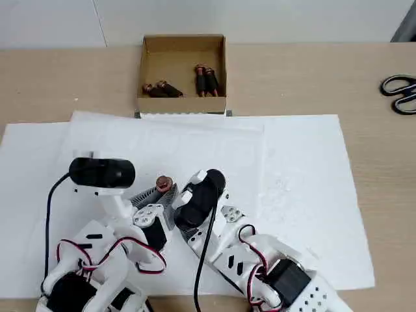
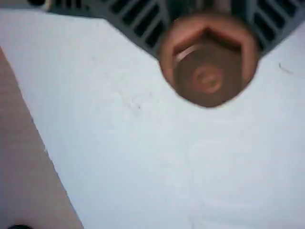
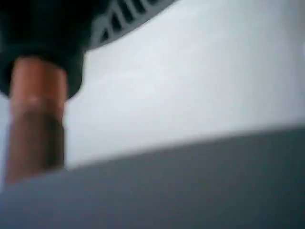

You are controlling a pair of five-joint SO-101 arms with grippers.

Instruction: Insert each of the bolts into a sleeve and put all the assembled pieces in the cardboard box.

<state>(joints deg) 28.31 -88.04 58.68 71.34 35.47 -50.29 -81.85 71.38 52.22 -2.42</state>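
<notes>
No legible text or labels anywhere.

Left wrist view: bolt [image 2: 207, 67] head blurred, shank hidden behind it. Right wrist view: shank blurred, its end hidden behind grey bar [image 3: 190, 186]. High view: scissors [image 1: 400, 94] cut by edge; boxed pieces [image 1: 207, 81] too small to resolve.

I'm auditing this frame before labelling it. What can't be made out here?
High view: the assembled pieces in the cardboard box are too small to count surely.
High view: the scissors are cut off by the right edge.
Left wrist view: the bolt is blurred, its head hiding its shank.
Right wrist view: blur hides where the sleeve ends.
</notes>
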